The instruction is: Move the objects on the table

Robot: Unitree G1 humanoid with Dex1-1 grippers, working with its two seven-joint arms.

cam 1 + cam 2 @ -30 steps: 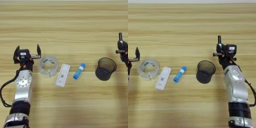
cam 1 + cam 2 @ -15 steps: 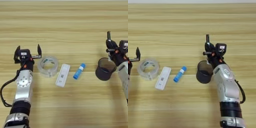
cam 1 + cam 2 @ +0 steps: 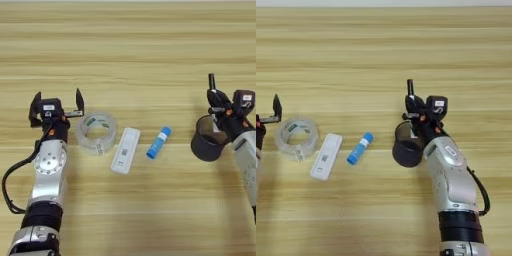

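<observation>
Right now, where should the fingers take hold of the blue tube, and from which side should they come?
Probably from above, at the middle of the blue tube. It lies flat and slanted on the table, white band toward the far right, so the fingers should close across its narrow width, turned to match the slant. Its sides are free: the white device lies apart to the left, the mesh cup to the right.

Right hand (image 3: 412,107) leftward, over mesh cup (image 3: 407,147)

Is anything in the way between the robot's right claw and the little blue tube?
Yes. The dark mesh cup stands right beside the right gripper, on the side toward the blue tube. Past the cup, only bare table lies before the tube.
</observation>
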